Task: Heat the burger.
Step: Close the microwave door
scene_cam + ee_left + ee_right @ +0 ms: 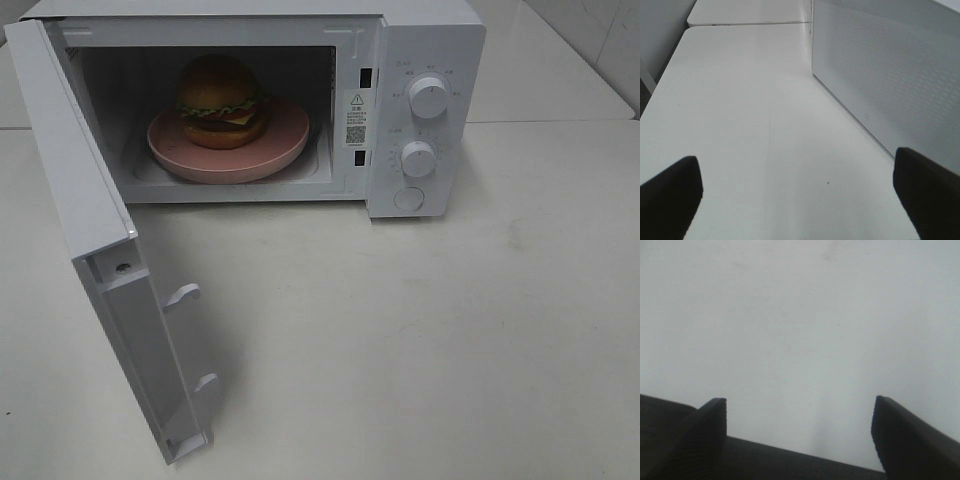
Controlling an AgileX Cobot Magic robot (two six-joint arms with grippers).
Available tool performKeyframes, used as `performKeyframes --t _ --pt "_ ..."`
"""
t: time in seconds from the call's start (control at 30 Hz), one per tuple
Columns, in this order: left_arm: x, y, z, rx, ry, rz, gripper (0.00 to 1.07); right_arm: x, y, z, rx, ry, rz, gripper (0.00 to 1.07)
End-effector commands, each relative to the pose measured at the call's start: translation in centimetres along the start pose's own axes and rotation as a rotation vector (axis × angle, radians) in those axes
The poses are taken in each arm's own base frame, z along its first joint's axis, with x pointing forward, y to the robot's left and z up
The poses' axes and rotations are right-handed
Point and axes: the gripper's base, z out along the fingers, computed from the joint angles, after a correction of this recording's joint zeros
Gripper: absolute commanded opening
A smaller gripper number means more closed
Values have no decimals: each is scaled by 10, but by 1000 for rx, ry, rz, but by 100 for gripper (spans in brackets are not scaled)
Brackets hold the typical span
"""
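While the burger (222, 100) sits in the microwave (440, 50), left claw (795, 172) and right claw (799, 407) spread wide, empty.

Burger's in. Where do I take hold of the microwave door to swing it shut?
Take the door at its free end, for leverage, coming from its outer face with the left gripper, whose fingers stand open near it. Two latch hooks stick out of the inner face.

The left gripper (796, 167) has two plain matte black fingers (670, 195) with blunt, squared tips, while the right gripper (797, 405) has black wedge-shaped fingers (705, 435) with finely ribbed faces.
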Motion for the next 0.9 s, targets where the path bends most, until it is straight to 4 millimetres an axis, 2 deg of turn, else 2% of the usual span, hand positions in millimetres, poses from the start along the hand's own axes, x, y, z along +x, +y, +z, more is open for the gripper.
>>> performKeyframes --t 0.03,0.53,0.9 --pt "2 0 -2 1 -20 -5 98 9 -2 -2 33 -18 44 76" --pt "2 0 -2 1 -20 -5 98 40 -1 -34 123 -313 136 76" --pt "2 0 -2 2 -20 -6 98 44 -1 -37 127 -344 137 76"
